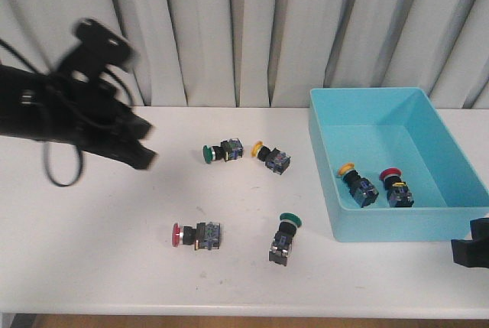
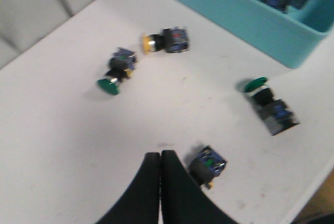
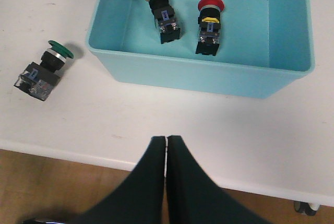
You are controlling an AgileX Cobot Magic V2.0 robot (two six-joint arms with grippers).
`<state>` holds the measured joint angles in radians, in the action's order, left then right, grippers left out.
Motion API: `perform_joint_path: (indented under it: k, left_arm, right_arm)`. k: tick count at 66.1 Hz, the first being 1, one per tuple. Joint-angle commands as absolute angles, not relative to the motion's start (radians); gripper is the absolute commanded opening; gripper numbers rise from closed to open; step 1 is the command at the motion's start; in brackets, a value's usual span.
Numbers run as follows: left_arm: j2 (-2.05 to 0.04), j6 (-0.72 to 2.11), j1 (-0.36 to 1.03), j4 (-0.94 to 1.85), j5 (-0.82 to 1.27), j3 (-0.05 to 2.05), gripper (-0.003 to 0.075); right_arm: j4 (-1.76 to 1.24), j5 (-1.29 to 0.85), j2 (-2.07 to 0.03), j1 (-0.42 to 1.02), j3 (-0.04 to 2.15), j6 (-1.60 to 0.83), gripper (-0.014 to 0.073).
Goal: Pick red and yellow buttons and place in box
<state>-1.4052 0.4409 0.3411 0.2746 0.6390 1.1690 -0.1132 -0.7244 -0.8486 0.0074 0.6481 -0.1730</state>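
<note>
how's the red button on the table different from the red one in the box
The red button on the table lies on its side on the white table, outside the box; the red button in the box rests on the floor beside a yellow one. Both have a red cap on a black body.

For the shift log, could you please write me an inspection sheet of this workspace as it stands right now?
Surface: white table, a few faint marks.
Job's things: turquoise bin at the right holds one yellow button and one red button. Still out on the table: red button near the front, yellow button further back.
Clutter: two green buttons, one beside the loose yellow one, the other in front of the bin's left corner.
Grippers: left gripper shut and empty above the table; right gripper shut and empty, near the table's front edge.
Cables: black cable loop hanging from the left arm.
Surroundings: pale pleated curtain behind.
</note>
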Motion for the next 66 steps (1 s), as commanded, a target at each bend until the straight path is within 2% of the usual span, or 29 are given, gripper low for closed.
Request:
perform_joint_path:
  k: [1, 15, 30, 41, 51, 66]
  left_arm:
    - [-1.274, 0.209, 0.312, 0.062, 0.613, 1.173, -0.0008]
    - [-0.977, 0.142, 0.206, 0.0, 0.504, 0.97, -0.0008]
    - [-0.514, 0.085, 0.093, -0.051, 0.202, 0.496, -0.0008]
    - [-0.145, -0.132, 0.031, -0.174, 0.164, 0.2, -0.0008]
    - [-0.028, -0.086, 0.029, -0.097, 0.156, 0.111, -0.0008]
    - [0.008, 0.0, 0.029, -0.021, -0.01, -0.007, -0.0008]
  right_arm:
    - [-0.113, -0.684, -0.842, 0.004, 0.672, -0.174, -0.0006]
    - [-0.113, -0.687, -0.842, 0.004, 0.672, -0.174, -0.0006]
    - [-0.113, -0.69, -0.842, 0.004, 0.672, -0.174, -0.0006]
    - [-0.113, -0.69, -0.842, 0.004, 0.672, -0.174, -0.0006]
    - [-0.113, -0.69, -0.842, 0.004, 0.672, -0.174, -0.0006]
    - [-0.113, -0.705, -0.842, 0.004, 0.672, -0.174, -0.0006]
